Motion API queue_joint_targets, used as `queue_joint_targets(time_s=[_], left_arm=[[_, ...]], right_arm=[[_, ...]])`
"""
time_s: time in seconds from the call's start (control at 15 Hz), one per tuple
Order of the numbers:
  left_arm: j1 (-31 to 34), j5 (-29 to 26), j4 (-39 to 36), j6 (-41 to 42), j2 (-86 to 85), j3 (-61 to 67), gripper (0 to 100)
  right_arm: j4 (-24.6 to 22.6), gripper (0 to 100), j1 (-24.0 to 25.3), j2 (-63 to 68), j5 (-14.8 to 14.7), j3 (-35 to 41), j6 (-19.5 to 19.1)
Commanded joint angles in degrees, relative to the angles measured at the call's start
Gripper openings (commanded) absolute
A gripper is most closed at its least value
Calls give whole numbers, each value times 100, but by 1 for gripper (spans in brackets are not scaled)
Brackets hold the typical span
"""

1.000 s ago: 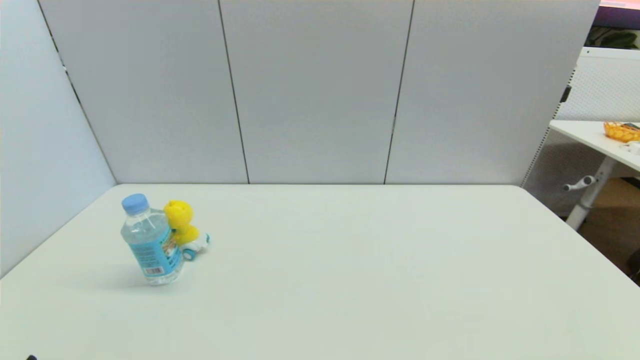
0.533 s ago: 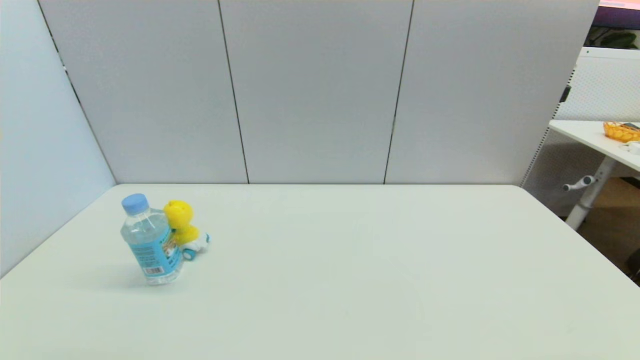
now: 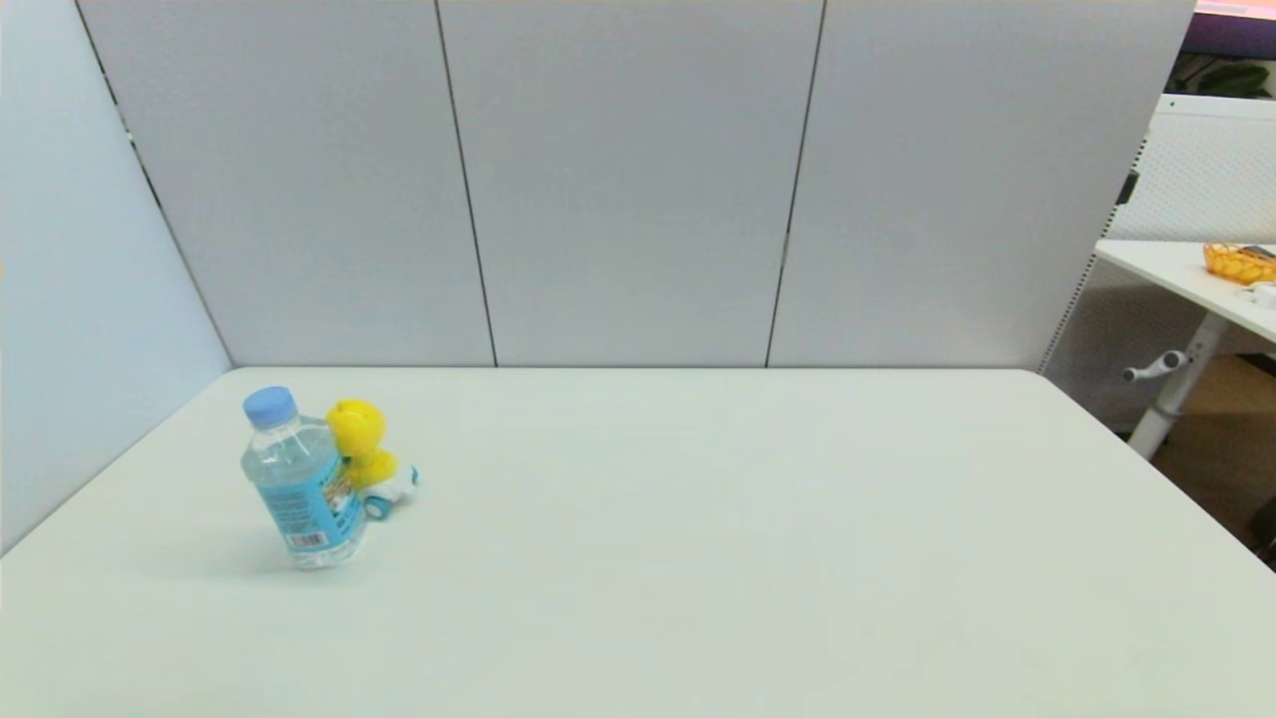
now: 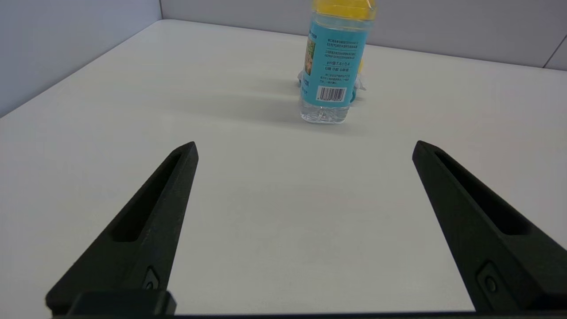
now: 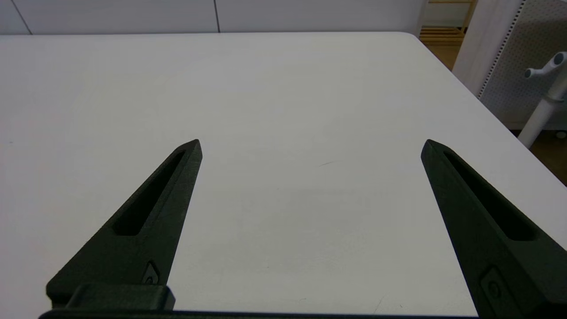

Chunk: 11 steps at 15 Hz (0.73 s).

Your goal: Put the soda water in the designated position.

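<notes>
The soda water (image 3: 301, 489) is a small clear bottle with a light blue cap and a blue label. It stands upright on the left part of the white table (image 3: 698, 558), right in front of a yellow duck toy on wheels (image 3: 367, 461). In the left wrist view the soda water (image 4: 328, 66) stands some way ahead of my left gripper (image 4: 304, 148), which is open and holds nothing. My right gripper (image 5: 311, 146) is open too, over bare table on the right side. Neither arm shows in the head view.
Grey partition panels (image 3: 628, 179) wall off the table's back and left sides. Past the table's right edge stands another white table (image 3: 1196, 274) with an orange basket (image 3: 1239, 261) on it.
A dark bit of the left arm at the head view's bottom left corner one second ago is gone from sight. The bottle and duck have not moved.
</notes>
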Motion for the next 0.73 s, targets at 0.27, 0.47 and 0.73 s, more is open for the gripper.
queue_joint_targets(time_s=[0.27,0.47,0.73], left_arm=[[-4,1,-11,-4,2,0,100],[-4,1,-2,-4,2,0,100],[-4,1,-11,-4,2,0,100]], right_arm=[[18,100,0,7,-6,-9,-51],[9,100,0,7,2,-9,-16],[0,100,0,7,2,-9,-16]])
